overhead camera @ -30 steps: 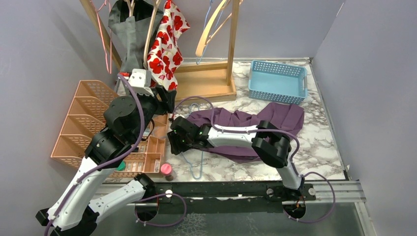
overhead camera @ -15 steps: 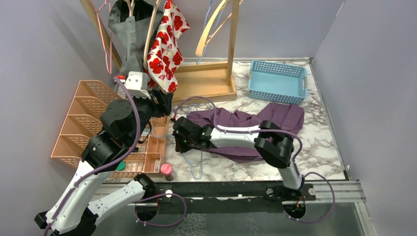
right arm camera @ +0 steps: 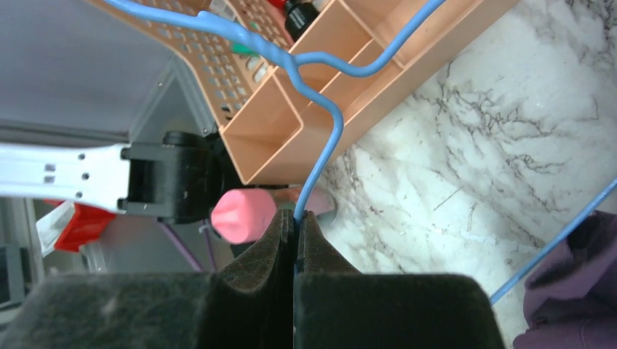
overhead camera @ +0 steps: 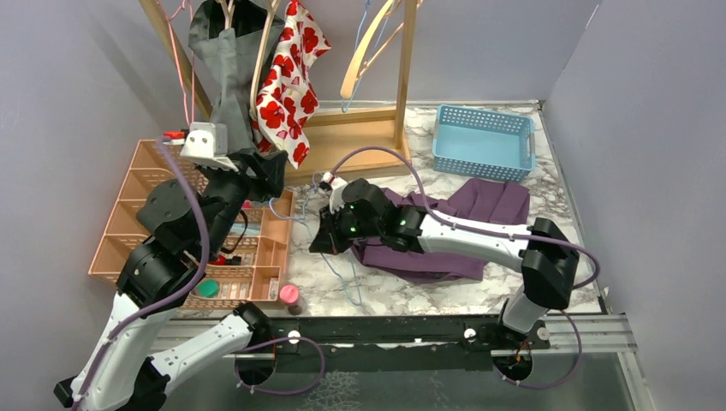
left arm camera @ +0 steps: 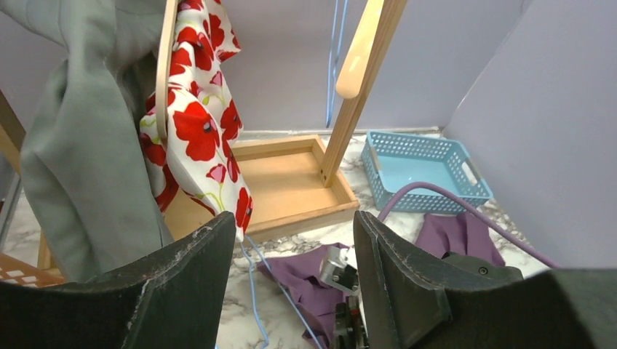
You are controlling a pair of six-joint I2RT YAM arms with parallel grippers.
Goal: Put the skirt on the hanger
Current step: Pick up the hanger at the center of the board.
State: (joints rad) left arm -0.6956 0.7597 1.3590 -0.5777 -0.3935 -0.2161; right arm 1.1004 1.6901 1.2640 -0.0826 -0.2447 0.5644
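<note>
Your right wrist camera gives you what the overhead view cannot: the right end effector [right arm camera: 295, 218] has its jaws pressed together on the thin blue wire of the hanger [right arm camera: 319, 171], pinching it just below the twisted neck. From overhead you only see that end effector [overhead camera: 330, 235] tilted down over the wire near the peach organizer tray [overhead camera: 154, 171]. The hanger's wire loops past the tray's corner, and a pink-capped item [right arm camera: 244, 216] sits just beside the fingers.

The skirt [overhead camera: 492, 201] is purple and lies crumpled on the marble worktop [overhead camera: 490, 285] under and behind your right arm, in front of the blue basket [overhead camera: 484, 141]. It is not on the hanger.

Your left end effector [left arm camera: 295, 247] stands wide open and holds nothing. It is raised near the red-flowered garment [left arm camera: 196, 138] on the wooden rack [overhead camera: 360, 145].
</note>
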